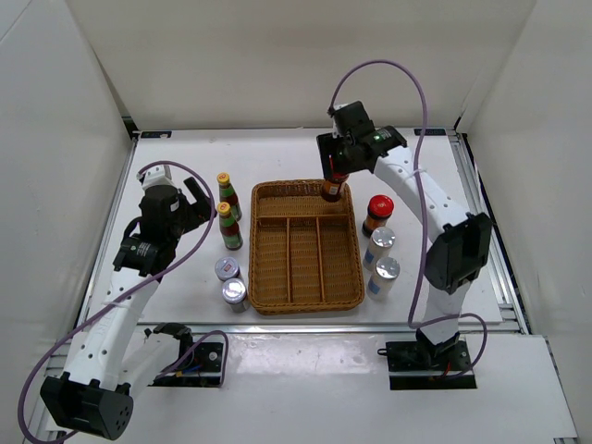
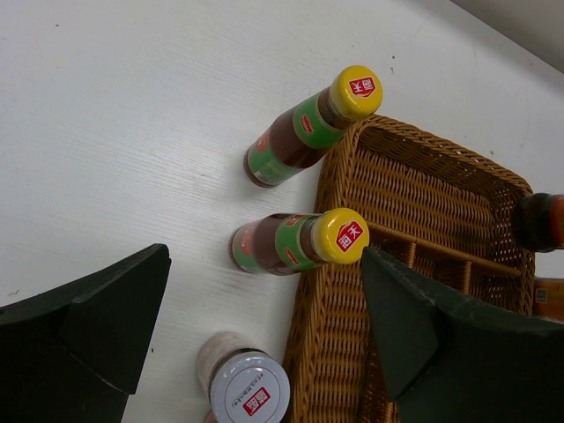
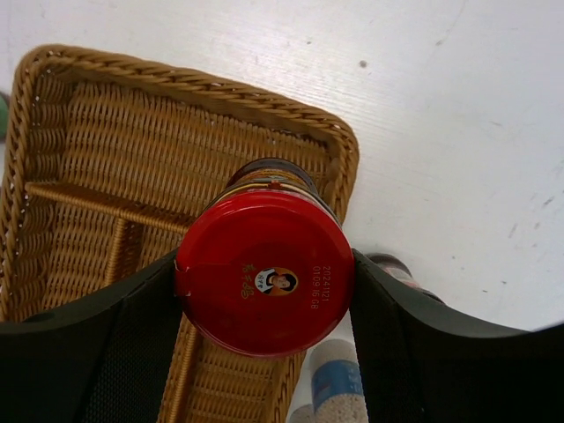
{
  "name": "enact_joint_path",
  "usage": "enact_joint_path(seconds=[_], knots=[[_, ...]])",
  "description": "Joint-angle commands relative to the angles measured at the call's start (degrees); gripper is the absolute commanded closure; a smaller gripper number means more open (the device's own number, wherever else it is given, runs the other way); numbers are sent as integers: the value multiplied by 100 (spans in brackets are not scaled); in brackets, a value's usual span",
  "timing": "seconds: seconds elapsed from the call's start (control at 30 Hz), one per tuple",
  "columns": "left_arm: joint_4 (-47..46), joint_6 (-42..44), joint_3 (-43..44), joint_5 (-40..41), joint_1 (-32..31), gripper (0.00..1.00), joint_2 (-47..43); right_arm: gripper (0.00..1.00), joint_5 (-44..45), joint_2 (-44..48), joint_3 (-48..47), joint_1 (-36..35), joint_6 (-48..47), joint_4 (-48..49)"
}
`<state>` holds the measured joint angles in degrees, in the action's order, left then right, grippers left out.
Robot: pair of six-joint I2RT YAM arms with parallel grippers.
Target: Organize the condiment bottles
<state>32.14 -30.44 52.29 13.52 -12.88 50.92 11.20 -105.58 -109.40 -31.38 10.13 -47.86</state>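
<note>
White table [image 1: 185,157] is carrying a tray [image 1: 305,307], seemingly unfilled. Right gripper [image 3: 267,300] is clamping a red-capped jar [image 1: 330,191] over its far compartment; left gripper [image 2: 264,264] is hanging open above yellow-capped bottles [image 2: 291,242]. Seven containers are waiting outside.

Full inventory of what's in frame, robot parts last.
tray: 1, brown wicker, table centre
red-capped jars: 2, dark; one held at the tray's far-right corner, one standing right of the tray
shakers: 2, white with silver tops, right of the tray
yellow-capped bottles: 2, green and red labels, left of the tray
silver-lidded jars: 2, left of the tray, near end
table: 1, white
left gripper: black, open, above the yellow-capped bottles
right gripper: black, shut on a red-capped jar
arms: 2, white and black, purple cables
</note>
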Motion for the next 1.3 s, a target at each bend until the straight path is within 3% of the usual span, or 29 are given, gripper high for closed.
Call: enact_joint_path(seconds=[0.0,0.2,0.4,0.57,0.6,0.63,0.77,0.87,1.0,1.13,1.27], knots=[[-24,47,53,10,-21,0,-38,89,-241,-77,77,0,59,777],[-24,47,53,10,-21,0,-38,89,-92,-524,209,0,112,839],[-24,47,53,10,-21,0,-38,77,22,-859,209,0,217,839],[-24,99,53,10,-21,0,-38,28,337,-799,156,-53,270,735],[-24,99,53,10,-21,0,-38,10,339,-797,104,-53,270,656],[-24,99,53,10,-21,0,-38,0,408,-667,25,-53,331,533],[-24,99,53,10,-21,0,-38,0,706,-113,-423,122,332,-64],[-24,99,53,10,-21,0,-38,0,910,554,-240,350,332,-66],[-24,99,53,10,-21,0,-38,0,288,1127,375,1106,516,-170],[-24,99,53,10,-21,0,14,0,-424,1057,841,1826,736,-417],[-24,99,53,-42,-21,0,15,3,-881,610,1167,1881,789,-470]])
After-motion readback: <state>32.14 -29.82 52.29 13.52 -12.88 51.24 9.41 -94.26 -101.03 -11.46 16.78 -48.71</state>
